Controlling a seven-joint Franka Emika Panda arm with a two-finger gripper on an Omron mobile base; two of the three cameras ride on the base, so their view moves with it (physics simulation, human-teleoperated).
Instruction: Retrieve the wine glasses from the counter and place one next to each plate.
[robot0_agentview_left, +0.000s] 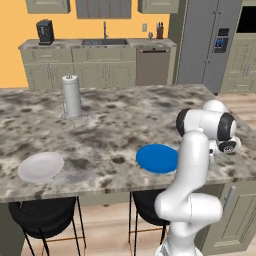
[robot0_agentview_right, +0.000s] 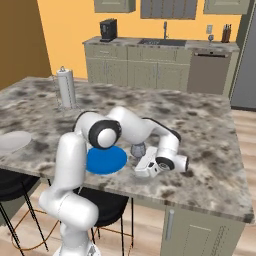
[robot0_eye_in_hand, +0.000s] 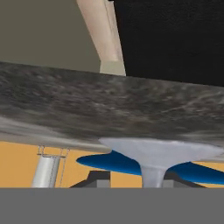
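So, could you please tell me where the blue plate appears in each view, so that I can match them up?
Left base view: blue plate, low and right of centre, near the island's front edge.
Right base view: plate, left of centre, same front edge.
Hand view: plate, bottom centre, seen upside down behind the glass.
Shared landmark: paper-towel roll.

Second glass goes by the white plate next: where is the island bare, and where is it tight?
Bare granite island surrounds the white plate, up to the paper-towel roll. Tight beside the blue plate, where the wine glass and gripper sit.
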